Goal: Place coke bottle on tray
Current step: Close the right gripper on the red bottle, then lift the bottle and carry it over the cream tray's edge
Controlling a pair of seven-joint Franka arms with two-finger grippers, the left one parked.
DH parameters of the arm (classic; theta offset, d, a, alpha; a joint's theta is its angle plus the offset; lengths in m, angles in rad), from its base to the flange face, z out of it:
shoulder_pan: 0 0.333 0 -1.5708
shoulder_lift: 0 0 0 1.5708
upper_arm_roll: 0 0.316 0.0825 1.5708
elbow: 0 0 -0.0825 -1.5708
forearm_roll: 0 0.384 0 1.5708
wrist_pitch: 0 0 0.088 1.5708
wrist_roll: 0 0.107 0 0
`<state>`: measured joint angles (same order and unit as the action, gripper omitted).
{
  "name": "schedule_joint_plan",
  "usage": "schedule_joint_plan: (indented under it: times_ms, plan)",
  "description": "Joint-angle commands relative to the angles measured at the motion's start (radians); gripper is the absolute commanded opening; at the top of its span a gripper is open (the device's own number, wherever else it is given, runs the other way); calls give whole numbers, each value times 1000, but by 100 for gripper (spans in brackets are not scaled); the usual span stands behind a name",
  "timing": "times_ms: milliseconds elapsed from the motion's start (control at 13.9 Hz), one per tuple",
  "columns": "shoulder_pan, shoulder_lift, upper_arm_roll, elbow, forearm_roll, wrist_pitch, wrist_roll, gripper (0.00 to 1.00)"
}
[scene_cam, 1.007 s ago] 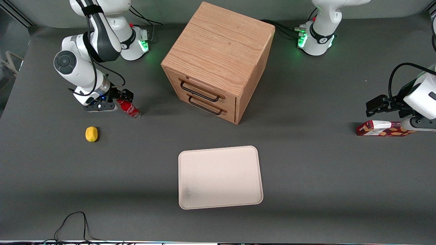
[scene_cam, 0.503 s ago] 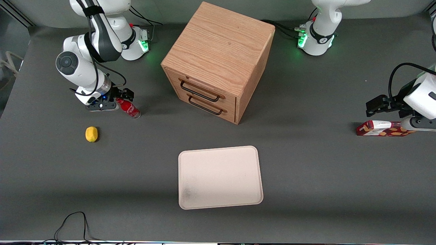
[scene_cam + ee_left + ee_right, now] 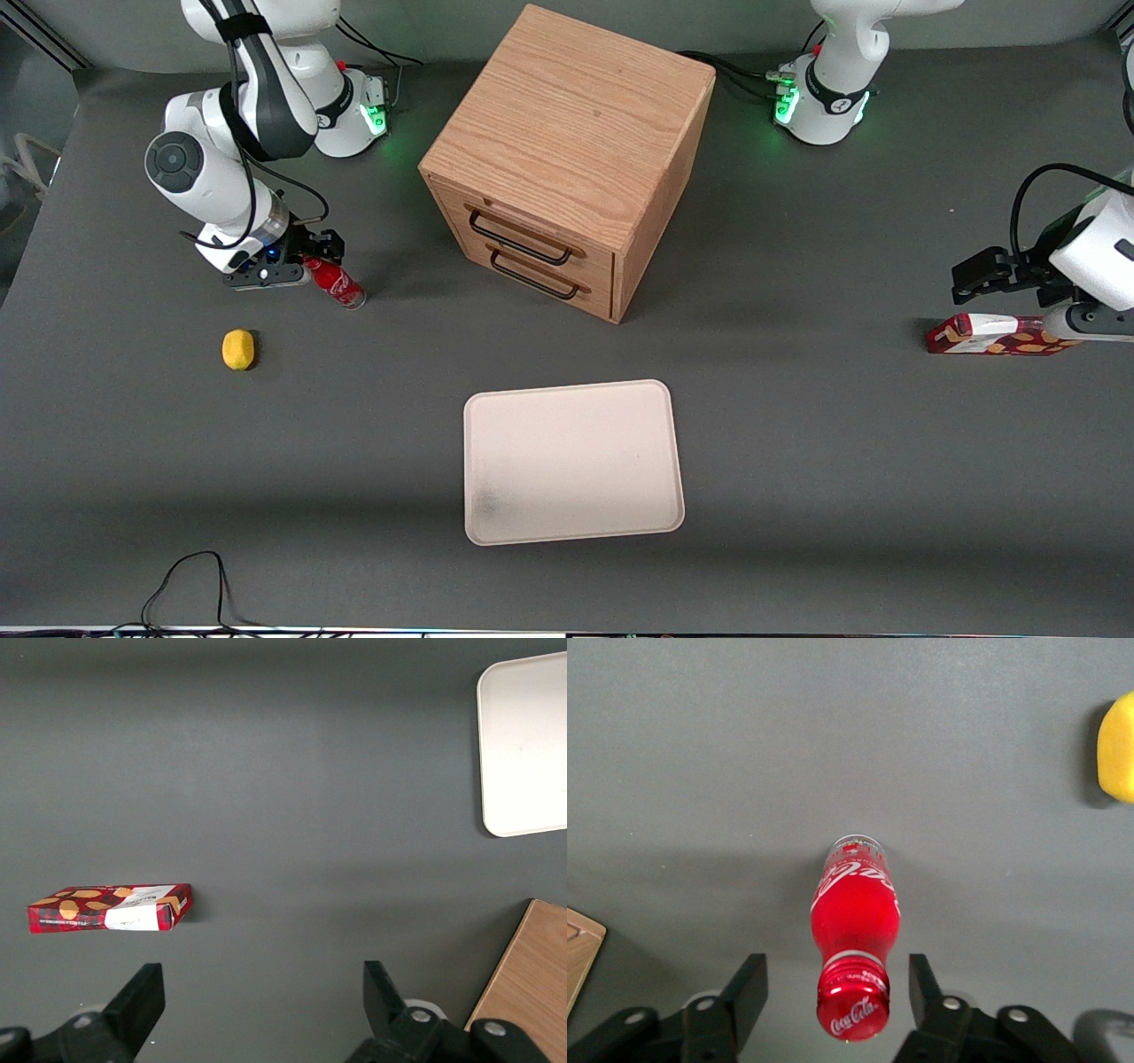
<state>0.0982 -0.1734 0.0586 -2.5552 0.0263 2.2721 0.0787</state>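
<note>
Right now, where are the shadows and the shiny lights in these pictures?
Front view: the wooden cabinet throws a soft dark shadow on the table, and green lights glow at the arm bases. Right wrist view: a faint shadow lies by the coke bottle, which stands between the open claw fingers. Left wrist view: even, dull light, no glare.

Your tool [image 3: 312,262] sits at the cap end of the coke bottle [image 3: 337,285], which stands on the tabletop [image 3: 797,425] near the lemon [image 3: 237,348]. The tray [image 3: 572,461] lies nearer the front camera, well apart, in front of the wooden drawer cabinet [image 3: 567,159]. A red snack box [image 3: 992,335] rests toward the parked arm's end.
</note>
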Motion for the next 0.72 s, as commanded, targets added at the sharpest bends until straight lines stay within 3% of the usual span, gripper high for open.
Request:
schedule_joint_plan:
  times_ms: [0, 72, 144, 431, 647]
  plan:
    - [9, -43, -17, -31, -8, 9, -33, 25]
    - [9, -46, -17, -33, -8, 7, -33, 5]
    - [9, -47, -19, -33, -8, 6, -33, 0]
    - [9, -47, -19, -24, -8, -12, -56, 0]
    - [9, -46, -22, 111, -9, -135, -59, 0]
